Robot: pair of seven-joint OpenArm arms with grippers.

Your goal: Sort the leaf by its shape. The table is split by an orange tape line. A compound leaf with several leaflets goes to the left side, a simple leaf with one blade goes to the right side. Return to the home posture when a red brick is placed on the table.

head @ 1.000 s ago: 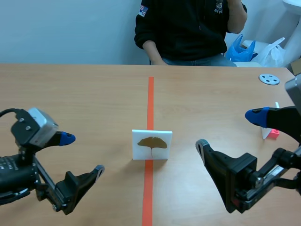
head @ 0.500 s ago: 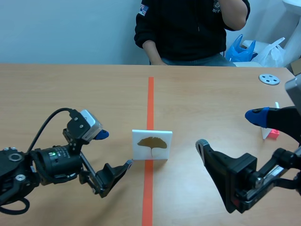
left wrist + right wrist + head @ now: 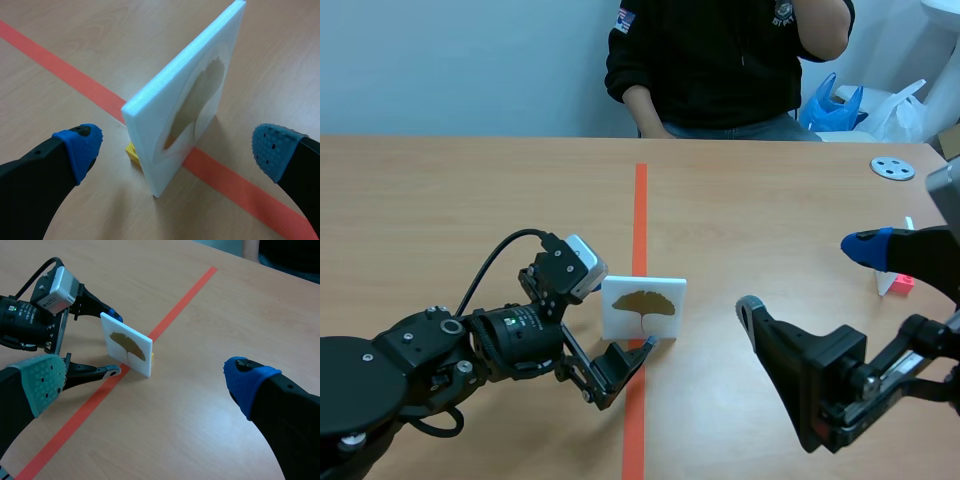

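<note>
No legible text; sleeve patch (image 3: 626,20) and chest print (image 3: 783,15) on person's black top (image 3: 720,70) too small to read.

The white card (image 3: 619,322) bears a brown leaf (image 3: 643,302); pads (image 3: 80,145) are dotted blue.

There's the card (image 3: 643,308), a white foam board standing upright right on the orange tape line (image 3: 639,205), its base straddling the line and its printed face turned toward the robot. On it is a single ginkgo leaf (image 3: 643,302): one fan-shaped blade, golden-brown, with a wavy upper edge and a thin stalk running straight down. From the left wrist view the board shows its thick edge, and a small yellow block (image 3: 132,152) sits against its foot.
</note>
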